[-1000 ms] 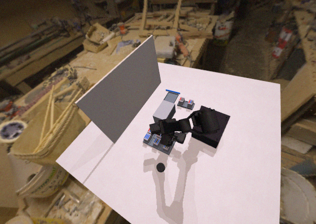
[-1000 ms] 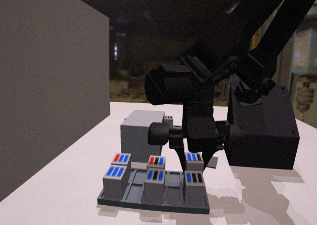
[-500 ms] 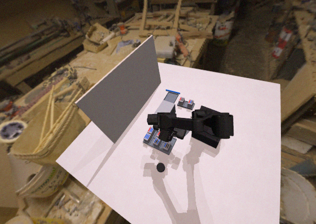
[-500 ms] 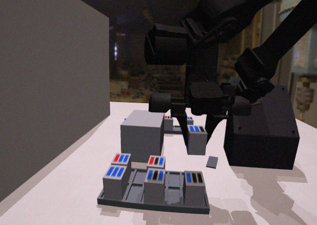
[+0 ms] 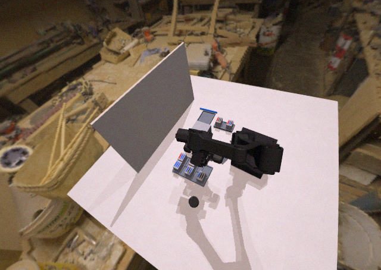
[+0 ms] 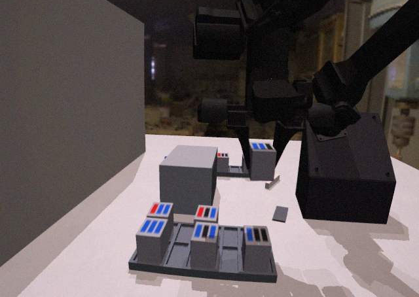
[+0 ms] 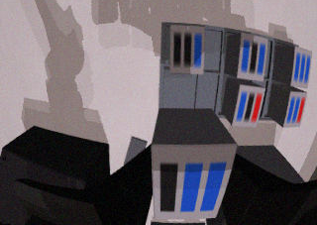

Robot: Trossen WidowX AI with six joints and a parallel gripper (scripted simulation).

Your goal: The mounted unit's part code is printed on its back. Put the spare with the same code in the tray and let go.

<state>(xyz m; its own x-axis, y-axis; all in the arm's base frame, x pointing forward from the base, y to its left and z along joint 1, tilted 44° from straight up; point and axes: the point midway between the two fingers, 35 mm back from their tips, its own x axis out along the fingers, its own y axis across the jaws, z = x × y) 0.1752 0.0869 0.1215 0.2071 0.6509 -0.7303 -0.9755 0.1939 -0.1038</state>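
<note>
And the spare is up: the hand (image 5: pixel 200 162) (image 6: pixel 262 165) (image 7: pixel 185 150) is partly open, its fingers closed firmly on a grey block with two blue bars and one black (image 6: pixel 262 163) (image 7: pixel 192 185), clear of the counter (image 5: pixel 292 169) (image 6: pixel 101 250) (image 7: pixel 134 76). Five more spares sit in the large rack (image 5: pixel 196 183) (image 6: pixel 203 276) (image 7: pixel 210 93), none with its bars in this order. So we're in the carrying stage, I'd say, with the release to come. The likely tray is the slate strip with a blue edge (image 5: pixel 206 117), just beyond the big grey box (image 5: pixel 202 126) (image 6: pixel 187 182) (image 7: pixel 269 158). That calls for height enough to pass the box, then a level lowering and a clean letting-go. Is it the right code, though? The mounted unit's back can't be read here, so the match remains unconfirmed. Clipping the box looks the main hazard.
</note>
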